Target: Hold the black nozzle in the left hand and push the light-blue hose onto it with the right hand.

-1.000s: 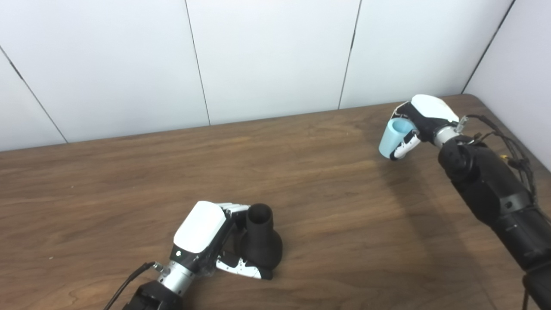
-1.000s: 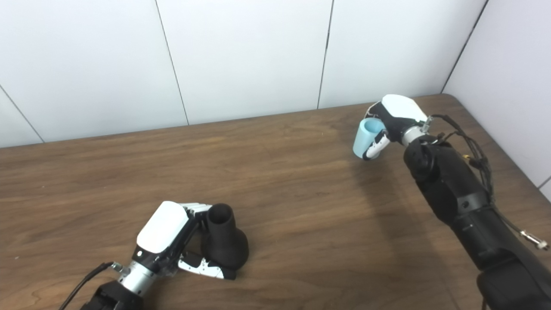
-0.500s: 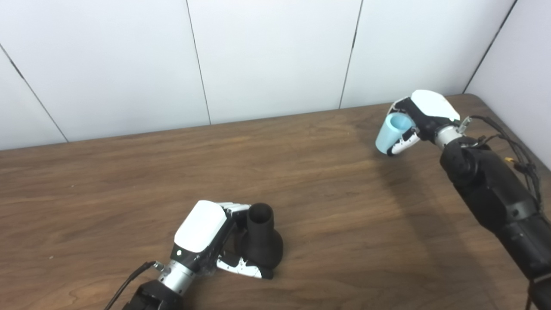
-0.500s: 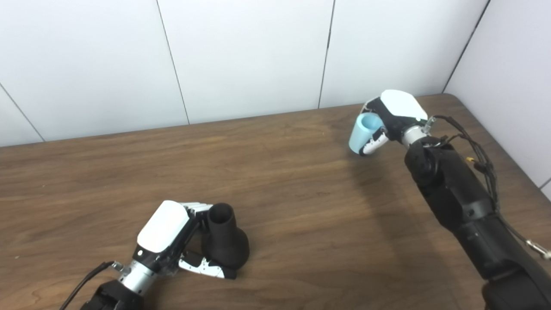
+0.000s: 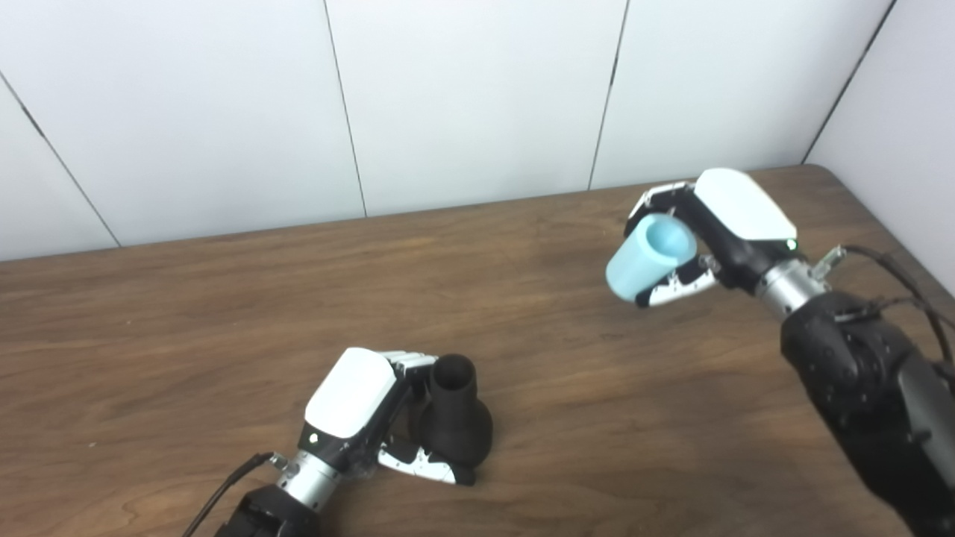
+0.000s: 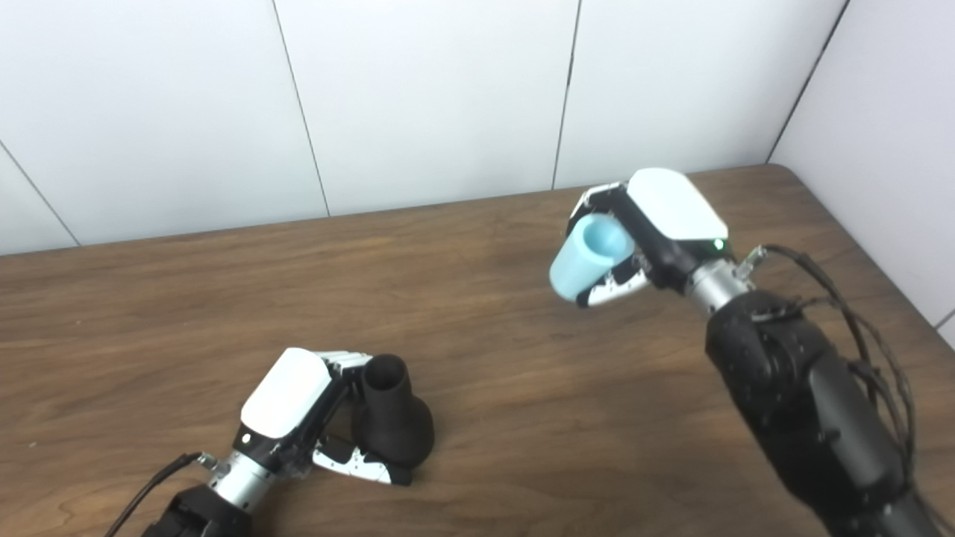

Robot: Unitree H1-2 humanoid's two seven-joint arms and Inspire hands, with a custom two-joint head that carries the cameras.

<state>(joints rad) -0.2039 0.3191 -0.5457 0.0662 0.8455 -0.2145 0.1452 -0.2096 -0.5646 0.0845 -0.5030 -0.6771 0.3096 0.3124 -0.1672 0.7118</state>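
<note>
The black nozzle (image 5: 451, 421) stands on its wide base on the wooden table (image 5: 186, 313), narrow open neck up, near the front centre. My left hand (image 5: 358, 418) is shut on the nozzle, fingers behind the neck and thumb along the base. At the right, above the table, my right hand (image 5: 716, 224) is shut on the light-blue hose (image 5: 647, 256), a short tube tilted with its open end facing up toward the camera. The hose is well apart from the nozzle, up and to the right of it.
White wall panels (image 5: 477, 97) close off the table's far edge, and another wall (image 5: 910, 112) runs along the right side. Black cables (image 5: 895, 261) trail from the right forearm. Bare wood lies between the two hands.
The right hand has lifted and carried the hose left and toward the camera, closer to the table's middle. The left hand and nozzle have stayed put.
</note>
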